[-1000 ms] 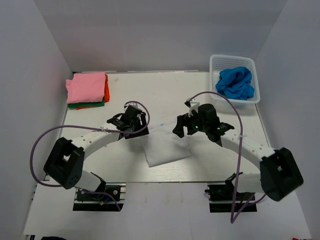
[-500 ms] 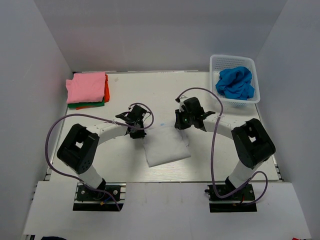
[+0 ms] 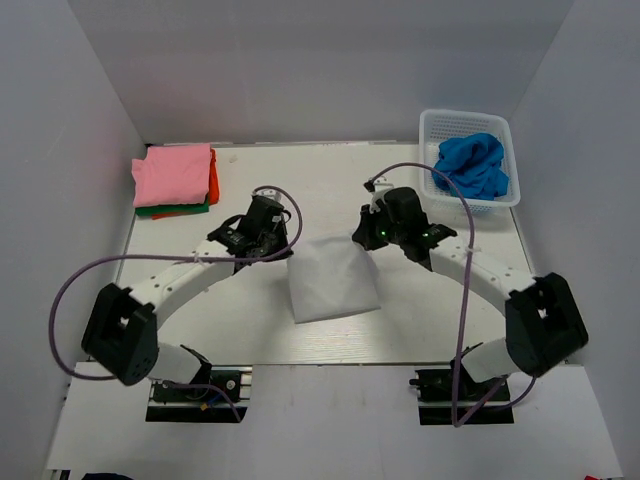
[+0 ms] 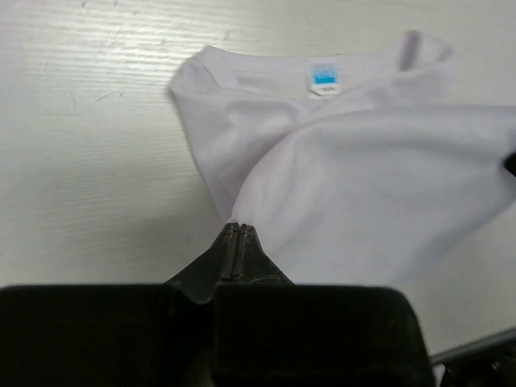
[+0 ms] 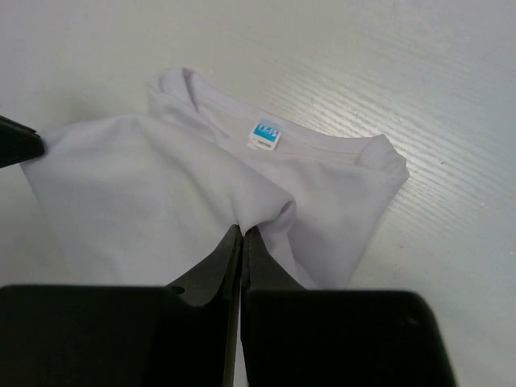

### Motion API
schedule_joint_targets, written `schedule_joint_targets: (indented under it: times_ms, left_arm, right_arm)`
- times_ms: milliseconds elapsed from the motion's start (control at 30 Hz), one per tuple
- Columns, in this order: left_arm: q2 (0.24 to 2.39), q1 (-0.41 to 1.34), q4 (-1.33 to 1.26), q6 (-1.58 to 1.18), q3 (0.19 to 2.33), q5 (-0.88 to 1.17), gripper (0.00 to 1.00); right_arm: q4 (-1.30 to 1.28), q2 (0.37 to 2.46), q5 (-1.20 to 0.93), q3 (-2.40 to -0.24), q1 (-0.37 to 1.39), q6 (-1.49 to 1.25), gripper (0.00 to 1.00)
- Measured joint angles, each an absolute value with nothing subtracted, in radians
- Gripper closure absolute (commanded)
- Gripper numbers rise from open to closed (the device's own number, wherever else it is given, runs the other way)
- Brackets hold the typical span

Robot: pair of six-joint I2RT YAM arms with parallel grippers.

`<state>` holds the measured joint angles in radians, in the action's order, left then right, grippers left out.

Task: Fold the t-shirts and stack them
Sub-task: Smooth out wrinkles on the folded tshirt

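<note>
White t-shirt (image 3: 332, 285): mid-table, between the two arms, part-folded into a rough rectangle.

Left gripper (image 4: 239, 234): jaws fully closed, pinching a peak of white cloth at the shirt's far-left corner. Right gripper (image 5: 242, 238): jaws likewise closed, nipping the cloth at the far-right corner. Between the two pinches the upper layer runs as a taut sheet. The collar with its small blue neck label (image 4: 325, 77) lies flat on the table (image 3: 420, 330) just beyond it. Judgement: a fold is in hand, both corners taken up, the layer not yet laid over.

Outward, far-left corner of the table: a stack of folded shirts, well apart from the arms, with pink (image 3: 175, 173) on top, orange-red (image 3: 213, 180) showing at its right edge and green (image 3: 170, 211) at the near edge. Far right: a white lattice basket (image 3: 440, 125) with the blue t-shirt (image 3: 470, 165) crumpled inside it.

Progress (judged): three shirts folded and stacked. White is under way and needs its fold finished and a carry to the stack. Blue is untouched. Roughly past halfway.

Count:
- grippers: 2, both clamped on the white shirt
- white shirts: 1
- blue shirts: 1
- stacked shirts: 3 by colour, though only edges of the lower ones show, so another could be hidden
- baskets: 1
</note>
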<state>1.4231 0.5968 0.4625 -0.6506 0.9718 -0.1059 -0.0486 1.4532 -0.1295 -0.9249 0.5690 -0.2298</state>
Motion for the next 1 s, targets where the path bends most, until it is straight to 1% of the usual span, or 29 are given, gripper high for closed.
schedule_joint_targets:
  times_ms: [100,167,300,433,600,767,800,833,867,900,933,967,1000]
  left_arm:
    - [1.32,0.6,0.432,-0.636,0.961,-0.08,1.0]
    - [1.29,0.602,0.411,-0.627,0.961,-0.067,1.0]
    - [1.317,0.604,0.37,-0.604,0.966,-0.082,1.0]
    - [1.446,0.597,0.358,-0.6,1.017,-0.155,1.0]
    - [1.699,0.573,0.355,-0.612,1.153,-0.275,1.0]
    - [1.879,0.543,0.31,-0.595,1.266,-0.295,1.0]
    - [1.901,0.537,0.302,-0.591,1.283,-0.295,0.82]
    - [1.924,0.531,0.302,-0.582,1.3,-0.296,0.68]
    - [1.946,0.525,0.302,-0.579,1.322,-0.295,0.47]
    - [1.967,0.519,0.3,-0.565,1.341,-0.297,0.25]
    - [1.985,0.512,0.296,-0.557,1.356,-0.297,0.04]
    - [1.997,0.506,0.292,-0.55,1.366,-0.295,0.0]
    - [2.001,0.502,0.291,-0.55,1.372,-0.295,0.0]
  right_arm:
    - [-0.047,1.377,-0.124,-0.909,0.569,-0.249,1.0]
    - [-0.051,1.351,-0.112,-0.899,0.566,-0.26,1.0]
    - [-0.05,1.359,-0.065,-0.886,0.551,-0.286,1.0]
    - [-0.009,1.44,-0.047,-0.885,0.51,-0.315,1.0]
    - [0.067,1.58,-0.028,-0.879,0.434,-0.352,1.0]
    - [0.142,1.709,-0.085,-0.896,0.378,-0.339,1.0]
    - [0.161,1.744,-0.098,-0.908,0.375,-0.331,0.84]
    - [0.172,1.77,-0.104,-0.918,0.374,-0.328,0.72]
    - [0.184,1.794,-0.104,-0.928,0.374,-0.322,0.64]
    - [0.191,1.81,-0.099,-0.936,0.374,-0.316,0.44]
    - [0.199,1.815,-0.095,-0.942,0.373,-0.311,0.4]
    - [0.204,1.814,-0.088,-0.947,0.373,-0.3,0.38]
    - [0.208,1.809,-0.076,-0.953,0.373,-0.299,0.33]
